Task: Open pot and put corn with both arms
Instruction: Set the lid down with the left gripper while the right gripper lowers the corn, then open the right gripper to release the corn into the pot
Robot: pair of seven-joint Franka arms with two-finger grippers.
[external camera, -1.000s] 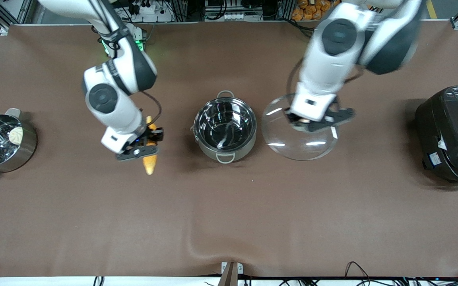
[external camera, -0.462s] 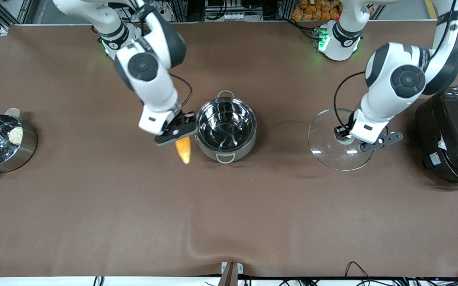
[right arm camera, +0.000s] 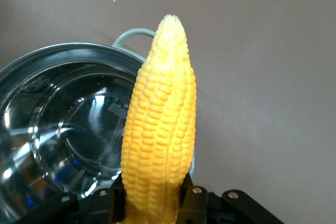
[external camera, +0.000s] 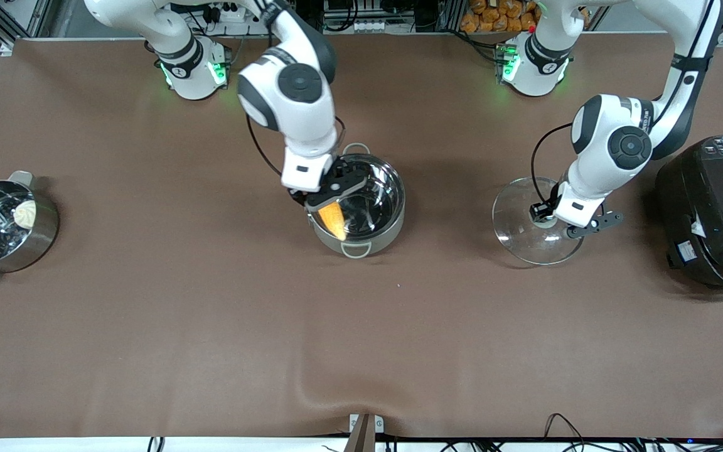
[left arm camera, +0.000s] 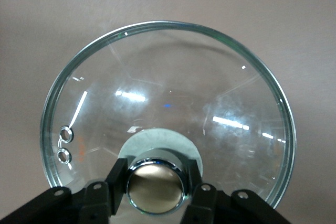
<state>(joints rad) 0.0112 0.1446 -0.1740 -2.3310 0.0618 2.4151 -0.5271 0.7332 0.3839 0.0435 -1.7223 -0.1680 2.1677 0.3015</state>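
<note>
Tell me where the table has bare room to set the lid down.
Widest bare patch: the brown cloth nearer the front camera than the pot. Also between pot and steamer pot. Crowded: the left hand holds the lid close beside the rice cooker; the right hand holds corn over the pot.

I find no text, label, brand or number that I can read anywhere here. The big black rice cooker [external camera: 713, 210] at my left arm's end of the table carries a small pale sticker on its side and a dark control panel on top, but whatever is printed on them is too small to make out. My two white bases show only green lights, no legible markings
</note>
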